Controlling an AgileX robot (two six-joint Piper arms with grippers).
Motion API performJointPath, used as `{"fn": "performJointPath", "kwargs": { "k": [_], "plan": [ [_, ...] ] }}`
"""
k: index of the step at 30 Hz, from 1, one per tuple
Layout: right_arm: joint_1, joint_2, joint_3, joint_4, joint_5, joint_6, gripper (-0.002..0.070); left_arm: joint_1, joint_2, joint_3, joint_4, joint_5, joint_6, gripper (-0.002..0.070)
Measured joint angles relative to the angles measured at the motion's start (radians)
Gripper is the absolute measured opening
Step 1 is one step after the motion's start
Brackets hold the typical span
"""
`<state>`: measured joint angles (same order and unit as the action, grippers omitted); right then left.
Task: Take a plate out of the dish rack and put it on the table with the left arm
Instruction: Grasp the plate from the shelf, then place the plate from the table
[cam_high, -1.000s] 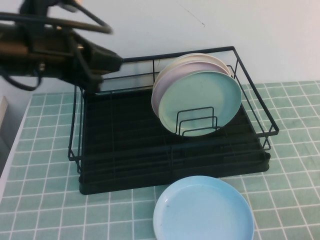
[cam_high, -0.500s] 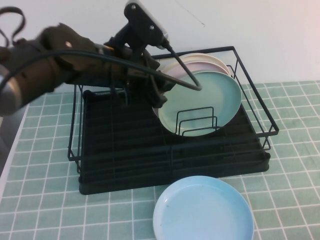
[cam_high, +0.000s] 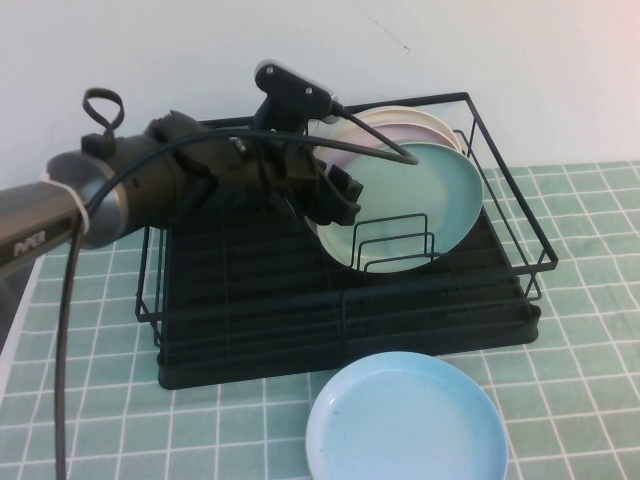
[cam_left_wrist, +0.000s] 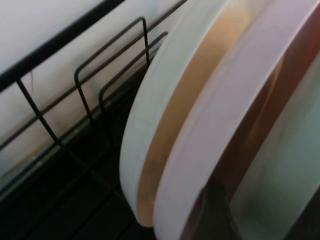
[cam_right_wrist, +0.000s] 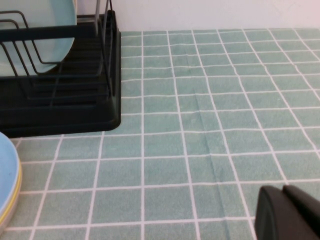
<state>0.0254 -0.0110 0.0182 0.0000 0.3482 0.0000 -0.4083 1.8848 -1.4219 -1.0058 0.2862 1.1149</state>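
Fingertips of left gripper — at plate rim; right gripper parked.

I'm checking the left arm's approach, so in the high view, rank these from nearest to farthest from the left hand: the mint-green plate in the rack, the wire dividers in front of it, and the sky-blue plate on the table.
1. Round pale mint-green plate: upright in the black wire dish rack, right at the left hand.
2. Small upright wire dividers: in front of that plate.
3. Light sky-blue plate: flat on the tiled table, before the rack.

The right hand hovers low over tiles.
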Motion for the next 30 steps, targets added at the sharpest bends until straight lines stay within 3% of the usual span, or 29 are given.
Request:
{"fn": "performJointPath", "kwargs": {
  "k": [5, 6, 9, 12, 19, 24, 27, 30],
  "plan": [
    [0.000, 0.000, 0.000, 0.000, 0.000, 0.000, -0.0002, 0.000, 0.045, 0.000, -0.083, -0.026, 0.043, 0.0380],
    [0.000, 0.000, 0.000, 0.000, 0.000, 0.000, -0.0002, 0.000, 0.051, 0.000, -0.087, -0.031, 0.046, 0.0346],
    [0.000, 0.000, 0.000, 0.000, 0.000, 0.000, -0.0002, 0.000, 0.051, 0.000, -0.099, -0.057, 0.050, 0.0146],
    [0.000, 0.000, 0.000, 0.000, 0.000, 0.000, -0.0002, 0.000, 0.030, 0.000, -0.099, -0.090, 0.070, 0.0057],
    [0.000, 0.000, 0.000, 0.000, 0.000, 0.000, -0.0002, -0.002, -0.114, 0.000, -0.107, -0.075, 0.099, 0.0048],
    [0.000, 0.000, 0.000, 0.000, 0.000, 0.000, -0.0002, 0.000, -0.260, 0.000, -0.104, 0.082, 0.093, 0.0047],
    [0.000, 0.000, 0.000, 0.000, 0.000, 0.000, -0.0002, 0.009, -0.356, 0.000, -0.063, 0.201, -0.006, 0.0047],
    [0.000, 0.000, 0.000, 0.000, 0.000, 0.000, -0.0002, 0.027, -0.437, 0.000, 0.036, 0.314, -0.203, 0.0047]
  ]
}}
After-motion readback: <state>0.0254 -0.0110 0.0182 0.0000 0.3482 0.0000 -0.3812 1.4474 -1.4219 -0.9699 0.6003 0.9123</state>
